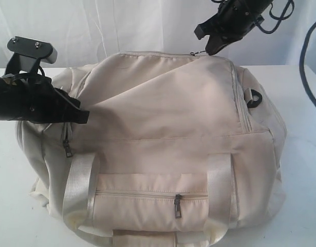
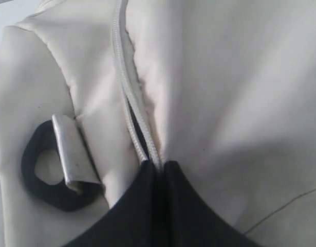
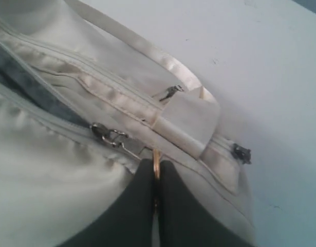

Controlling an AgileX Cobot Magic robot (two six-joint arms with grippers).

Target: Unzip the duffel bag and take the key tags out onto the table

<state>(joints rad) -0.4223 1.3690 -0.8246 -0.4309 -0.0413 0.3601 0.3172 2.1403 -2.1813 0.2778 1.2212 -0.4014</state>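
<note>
- Two grippers are gripping the duffel bag [image 1: 168,118], which is lying on the white table [image 1: 8,206] and filling most of the exterior view. Its near edge is running out of the picture at the bottom.
- At the left end of the bag, the left gripper [image 1: 81,117] is pressing its fingers together on the cream fabric. In its wrist view the zipper seam [image 2: 128,98] is running straight in between the closed fingers, beside a black ring [image 2: 44,175].
- In the middle, the closed front pocket is hanging its dark puller [image 1: 177,205] between the pale handles [image 1: 78,185]. The inside of the bag is staying hidden.
- At the far top edge, right of the middle, the right gripper [image 1: 211,47] is pinching the zipper pull [image 3: 156,169] tightly, just beside the slider [image 3: 104,131].
- Behind that slider only a narrow strip of dark grey lining [image 3: 29,85] is showing.
</note>
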